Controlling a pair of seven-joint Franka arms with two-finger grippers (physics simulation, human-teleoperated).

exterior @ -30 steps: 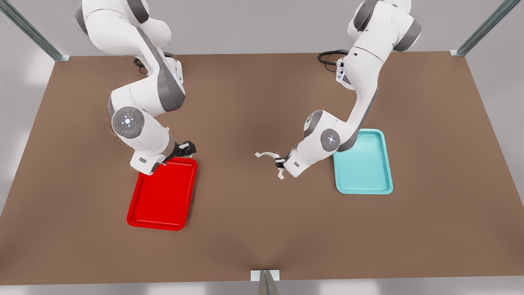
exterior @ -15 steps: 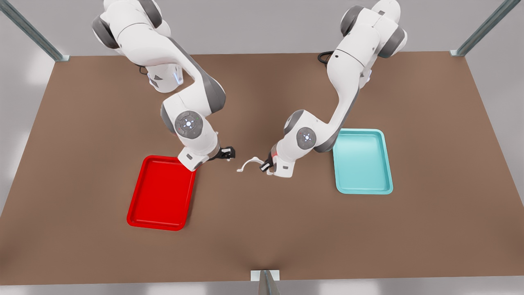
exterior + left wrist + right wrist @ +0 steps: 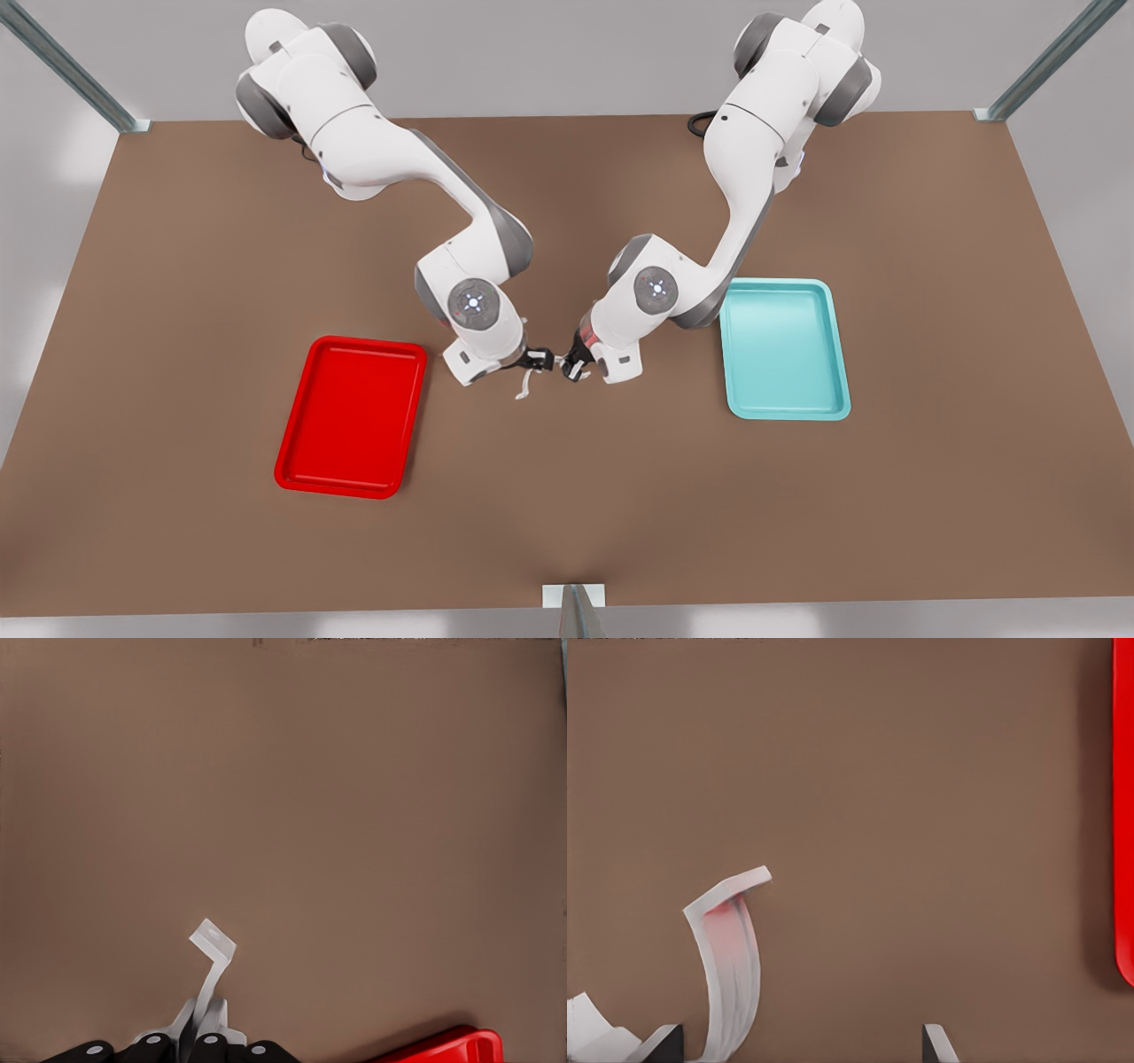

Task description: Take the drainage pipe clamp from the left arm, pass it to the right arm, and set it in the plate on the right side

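Mid-worktop, two small black claws meet tip to tip above the brown surface: the left claw point(image 3: 569, 363), on the arm reaching from the front view's right, is clamped on the white drainage pipe clamp point(image 3: 528, 383), whose tabbed end curves down toward the worktop point(image 3: 567, 532). The right claw point(image 3: 540, 359), facing it, stands wide, its fingers spread beside the strap. The red plate point(image 3: 350, 416) lies near it, and a teal tray point(image 3: 784, 348) sits well apart behind the left arm.
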